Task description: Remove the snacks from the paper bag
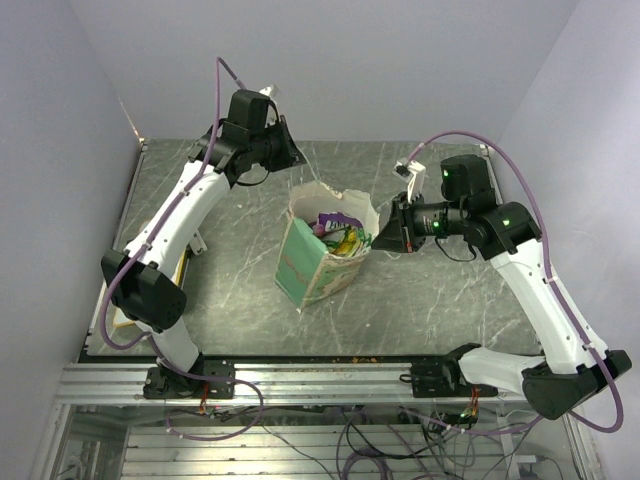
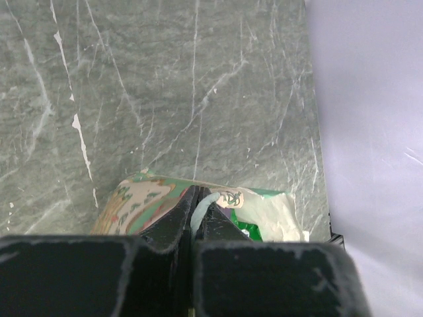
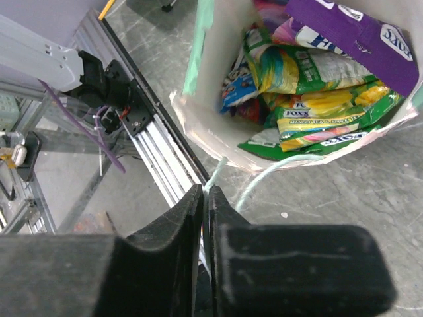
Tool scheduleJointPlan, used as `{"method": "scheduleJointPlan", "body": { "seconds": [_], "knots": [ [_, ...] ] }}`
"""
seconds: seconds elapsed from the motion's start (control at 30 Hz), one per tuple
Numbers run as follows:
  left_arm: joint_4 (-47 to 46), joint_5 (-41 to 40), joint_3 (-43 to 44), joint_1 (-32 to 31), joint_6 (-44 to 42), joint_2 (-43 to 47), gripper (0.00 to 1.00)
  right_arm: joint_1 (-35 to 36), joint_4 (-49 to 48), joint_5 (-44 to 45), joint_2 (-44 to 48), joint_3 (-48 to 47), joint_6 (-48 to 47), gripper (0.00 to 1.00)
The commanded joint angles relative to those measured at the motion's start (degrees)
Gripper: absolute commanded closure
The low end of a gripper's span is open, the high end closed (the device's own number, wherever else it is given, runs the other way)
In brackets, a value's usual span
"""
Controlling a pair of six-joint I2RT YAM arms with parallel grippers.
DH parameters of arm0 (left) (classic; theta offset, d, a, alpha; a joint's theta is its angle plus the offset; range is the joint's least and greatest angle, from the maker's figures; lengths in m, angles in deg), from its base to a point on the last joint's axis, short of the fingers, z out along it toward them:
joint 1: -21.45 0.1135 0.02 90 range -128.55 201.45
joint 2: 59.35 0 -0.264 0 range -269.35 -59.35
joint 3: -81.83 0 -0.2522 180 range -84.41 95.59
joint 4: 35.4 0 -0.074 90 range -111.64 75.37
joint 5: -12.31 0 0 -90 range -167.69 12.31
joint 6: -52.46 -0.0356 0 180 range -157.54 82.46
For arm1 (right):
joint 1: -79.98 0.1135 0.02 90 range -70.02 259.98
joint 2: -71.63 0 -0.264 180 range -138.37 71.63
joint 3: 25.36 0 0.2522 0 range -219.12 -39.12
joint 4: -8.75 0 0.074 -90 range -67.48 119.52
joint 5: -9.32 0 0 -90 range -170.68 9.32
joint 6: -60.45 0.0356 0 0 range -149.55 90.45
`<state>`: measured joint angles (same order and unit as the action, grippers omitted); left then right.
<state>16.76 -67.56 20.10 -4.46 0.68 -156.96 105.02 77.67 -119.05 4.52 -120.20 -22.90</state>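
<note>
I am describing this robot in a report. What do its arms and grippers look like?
The left arm and the right arm have white shells and black joints. A purple cable loops along each. Small green lights glow on the right arm's joints. The left gripper and right gripper each have two black wedge-shaped fingers, scuffed at the edges.

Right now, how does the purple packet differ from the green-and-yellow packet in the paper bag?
The purple packet is solid purple with white lettering; the green-and-yellow packet carries busy multicoloured print. The purple packet lies across the top of the pile; the green-and-yellow packet sits lower, beside the rim of the paper bag. Both are crinkly foil inside it.
</note>
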Motion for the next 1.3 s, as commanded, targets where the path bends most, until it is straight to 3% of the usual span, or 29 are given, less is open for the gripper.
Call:
{"method": "scheduleJointPlan", "body": {
  "seconds": [0.0,0.17,0.43,0.63,1.0,1.27],
  "knots": [
    [-3.55,-0.8,5.31,0.84,-0.47,2.62,0.93,0.52,-1.72,-2.81,-0.83,-0.08,-0.25,0.96],
    [-5.15,-1.4,7.52,3.25,-0.33,2.95,0.93,2.95,-4.16,-4.38,-6.53,-3.64,-0.33,1.0],
    [-5.41,1.98,14.68,8.73,-1.03,-0.11,0.93,12.98,-6.97,-1.59,-16.12,-10.37,-0.78,1.0],
    [-7.24,6.17,16.49,10.79,-0.52,-0.94,0.93,17.31,-9.88,0.25,-18.69,-7.78,0.3,1.0],
    [-19.68,15.3,-13.84,10.09,5.6,12.99,0.93,18.33,-9.42,2.38,-18.07,5.17,-1.11,0.97],
    [-17.01,13.14,-17.52,5.48,5.45,17.58,0.93,18.84,-8.57,2.49,-16.8,10.66,-2.31,0.95]
  ]
}}
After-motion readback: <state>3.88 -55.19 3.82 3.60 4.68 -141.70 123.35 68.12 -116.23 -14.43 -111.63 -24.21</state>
